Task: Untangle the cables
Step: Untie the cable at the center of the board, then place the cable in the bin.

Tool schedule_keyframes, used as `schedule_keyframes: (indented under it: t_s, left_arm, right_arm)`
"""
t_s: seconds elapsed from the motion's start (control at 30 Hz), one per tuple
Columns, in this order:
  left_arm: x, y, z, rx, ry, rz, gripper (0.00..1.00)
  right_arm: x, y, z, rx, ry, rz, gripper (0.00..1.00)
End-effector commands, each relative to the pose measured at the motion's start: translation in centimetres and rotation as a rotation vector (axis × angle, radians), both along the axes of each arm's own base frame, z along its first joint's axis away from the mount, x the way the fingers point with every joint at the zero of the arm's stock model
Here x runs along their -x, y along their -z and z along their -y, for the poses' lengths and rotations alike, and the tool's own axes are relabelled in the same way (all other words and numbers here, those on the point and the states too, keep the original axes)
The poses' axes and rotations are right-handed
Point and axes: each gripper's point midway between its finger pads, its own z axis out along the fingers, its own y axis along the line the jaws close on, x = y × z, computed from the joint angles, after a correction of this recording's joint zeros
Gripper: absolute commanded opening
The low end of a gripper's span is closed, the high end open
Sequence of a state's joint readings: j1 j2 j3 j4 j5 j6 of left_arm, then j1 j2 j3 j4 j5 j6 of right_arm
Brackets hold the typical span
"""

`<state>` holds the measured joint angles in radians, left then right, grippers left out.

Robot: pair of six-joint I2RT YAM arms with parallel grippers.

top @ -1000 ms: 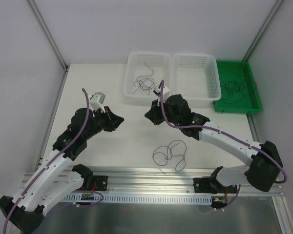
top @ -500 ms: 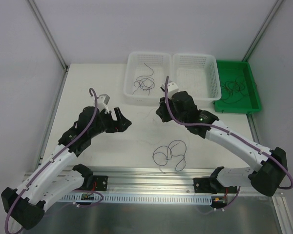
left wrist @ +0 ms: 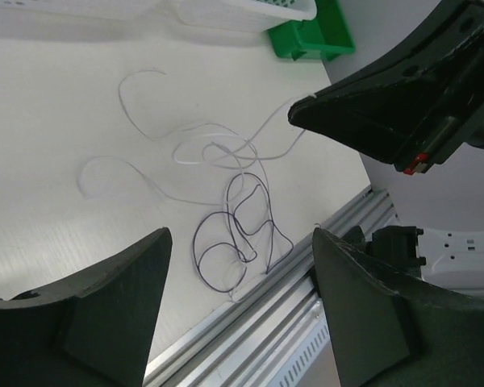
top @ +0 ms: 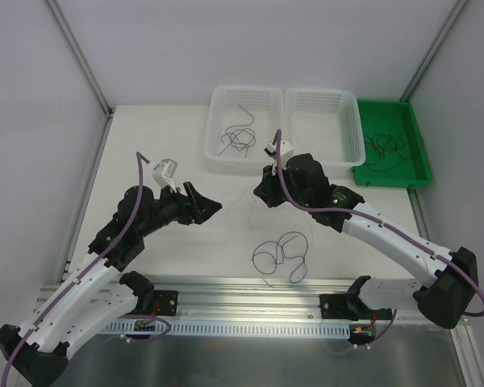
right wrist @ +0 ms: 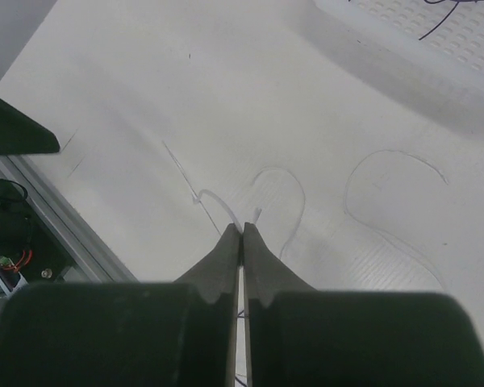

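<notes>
Tension explains the pose of your right gripper [right wrist: 242, 230]. Its jaws are pressed flat together, and a pale strand [right wrist: 284, 196] leaves their tip, so you seem to have it pinched and lifted off the counter [top: 161, 137]. In the left wrist view that strand climbs toward the black finger at upper right. The rest of it sprawls in loose curves over the surface.

Your left gripper [left wrist: 240, 242] hangs over the same patch, jaws spread wide with nothing between them. It is probably placed there to take a second hold so the two arms can draw the wires apart. Beneath it lies the dark cable [left wrist: 244, 222], a few overlapping loops close to the counter's near edge. The pale strand crosses it, but these views do not show which one lies on top.

Both wires are hair-thin and springy and keep their curl rather than lying flat. Expect them to snag on each other and to slip from a light pinch. The counter is matt white, with a faint ribbing visible from the right wrist.

At the far edge, the left basket [top: 218, 157] is white perforated plastic and holds a few dark wires [top: 238, 139]. The right basket [top: 323, 165] looks bare. Beside it, the green tray [top: 419, 153] is smooth plastic and carries a further dark tangle [top: 387, 145].
</notes>
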<state>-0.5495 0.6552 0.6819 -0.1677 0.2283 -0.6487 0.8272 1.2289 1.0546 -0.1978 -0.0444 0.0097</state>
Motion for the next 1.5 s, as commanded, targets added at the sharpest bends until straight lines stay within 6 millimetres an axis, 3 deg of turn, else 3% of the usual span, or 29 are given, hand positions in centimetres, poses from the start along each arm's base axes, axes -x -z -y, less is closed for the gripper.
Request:
schedule_keyframes:
  t_s: [0.0, 0.03, 0.07, 0.1, 0.13, 0.2, 0.23, 0.3, 0.4, 0.47, 0.5, 0.67, 0.8, 0.87, 0.97, 1.13, 1.2, 1.37, 1.43, 1.47]
  left_arm:
    - [0.7, 0.2, 2.2, 0.082, 0.046, -0.010, 0.70]
    - [0.5, 1.0, 2.5, 0.086, 0.011, -0.027, 0.70]
    - [1.3, 1.1, 3.7, 0.095, 0.044, -0.016, 0.70]
    - [1.4, 0.5, 4.6, 0.121, 0.052, 0.018, 0.71]
    - [0.6, 1.4, 4.8, 0.101, 0.000, 0.021, 0.72]
    - [1.2, 1.4, 6.3, 0.099, 0.013, 0.054, 0.73]
    - [0.7, 2.6, 6.6, 0.059, -0.012, 0.058, 0.73]
    - [0.2, 2.4, 7.3, 0.049, -0.058, 0.105, 0.73]
    - [-0.9, 4.3, 8.2, -0.035, -0.126, 0.128, 0.71]
    - [-2.0, 4.0, 8.3, -0.056, -0.189, 0.171, 0.69]
    - [-2.0, 5.1, 8.9, -0.099, -0.187, 0.169, 0.68]
    - [-3.4, 6.0, 9.6, -0.202, -0.275, 0.200, 0.56]
    - [-4.0, 7.0, 8.5, -0.220, -0.358, 0.183, 0.33]
    - [-4.0, 7.6, 7.3, -0.249, -0.393, 0.173, 0.17]
    - [-3.9, 8.0, 4.8, -0.274, -0.436, 0.142, 0.01]
    - [-4.1, 9.4, 2.1, -0.264, -0.445, 0.092, 0.00]
    - [-4.0, 9.3, 1.5, -0.253, -0.415, 0.086, 0.00]
    - [-2.8, 7.4, 1.8, -0.243, -0.275, 0.156, 0.00]
    - [-2.5, 6.5, 0.9, -0.247, -0.278, 0.180, 0.00]
    - [-2.2, 7.3, 0.0, -0.285, -0.291, 0.161, 0.00]
  right_arm:
    - [0.1, -3.0, 0.3, -0.091, 0.060, 0.003, 0.01]
    - [0.2, -3.1, 0.1, -0.121, 0.082, -0.029, 0.01]
    - [0.2, -3.2, 0.0, -0.136, 0.089, -0.042, 0.01]
    - [0.2, -3.2, -0.1, -0.149, 0.100, -0.055, 0.01]
    - [0.3, -3.3, -0.3, -0.173, 0.115, -0.081, 0.01]
    - [0.3, -3.3, -0.5, -0.189, 0.127, -0.102, 0.01]
    - [0.5, -3.4, -0.6, -0.194, 0.130, -0.108, 0.01]
    - [0.2, -3.4, -0.3, -0.201, 0.168, -0.117, 0.01]
    - [0.4, -3.5, -0.3, -0.219, 0.187, -0.131, 0.01]
    - [0.5, -3.8, -0.2, -0.228, 0.199, -0.130, 0.01]
    - [0.5, -3.8, -0.1, -0.229, 0.201, -0.131, 0.01]
    - [0.8, -4.3, -0.1, -0.240, 0.193, -0.131, 0.01]
    - [1.1, -4.0, 0.8, -0.202, 0.206, -0.122, 0.01]
    - [1.1, -3.5, 1.9, -0.155, 0.228, -0.104, 0.01]
    - [1.3, -3.6, 3.7, -0.106, 0.240, -0.070, 0.01]
    - [2.0, -4.8, 5.1, -0.077, 0.189, -0.058, 0.01]
    - [1.6, -4.6, 6.6, -0.013, 0.225, -0.037, 0.01]
    - [-0.2, -2.6, 10.2, 0.075, 0.346, -0.044, 0.01]
    - [-0.8, -2.1, 11.8, 0.071, 0.392, -0.054, 0.01]
    - [-0.9, -2.0, 12.2, 0.062, 0.401, -0.061, 0.01]
